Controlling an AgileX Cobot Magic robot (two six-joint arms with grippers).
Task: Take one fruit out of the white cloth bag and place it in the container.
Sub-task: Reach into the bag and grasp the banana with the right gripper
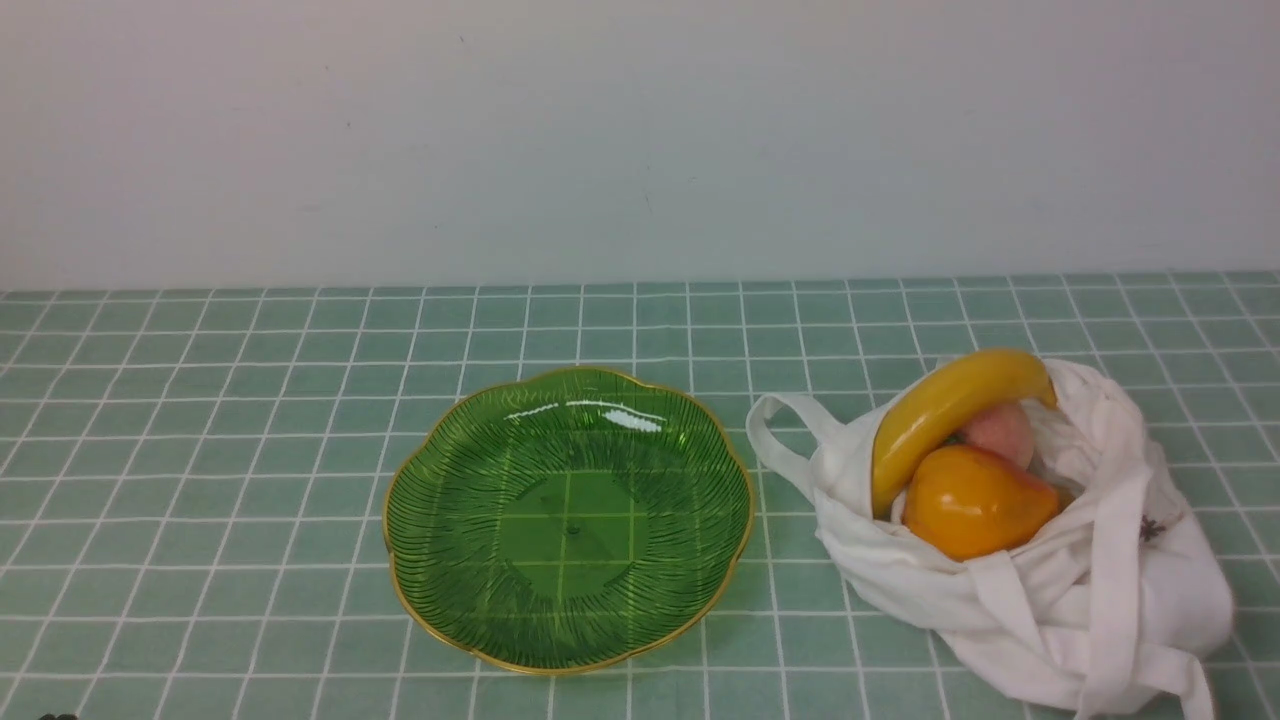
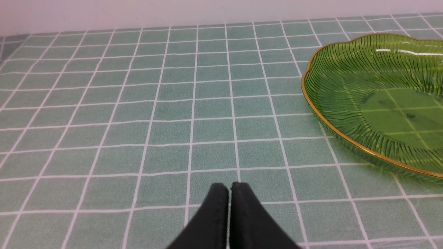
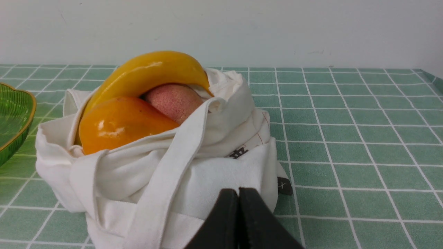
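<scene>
The right gripper (image 3: 238, 191) had its two black fingers pressed together with no gap between them, and it held nothing. Its tips pointed at the lower side of the bag (image 3: 138, 173), well short of the cloth and above the table. The left gripper (image 2: 230, 186) was likewise closed tight and empty. It was over bare tablecloth (image 2: 138, 121), with the dish (image 2: 346, 69) near but apart from it.

The banana (image 1: 950, 405) lay in the open mouth of the bag, arched over the other fruit with most of its length exposed. One end was tucked down against the cloth on the dish side. Under its curve sat a peach (image 1: 1000, 432), and in front of that an orange pear (image 1: 975, 500) touched the banana.

The bag lay slumped on the tablecloth to the right of the dish, just beside it but not touching. The front strap (image 3: 180, 145) ran up across the bag's front and over its rim beside the peach, near the banana's far end. The side strap (image 1: 790, 440) looped out toward the dish. A small dark tag (image 3: 284, 185) hung at the bag's side.

The dish sat on the tablecloth in the middle, the grid lines showing through its green floor, in front of a plain pale wall (image 1: 640, 130).
</scene>
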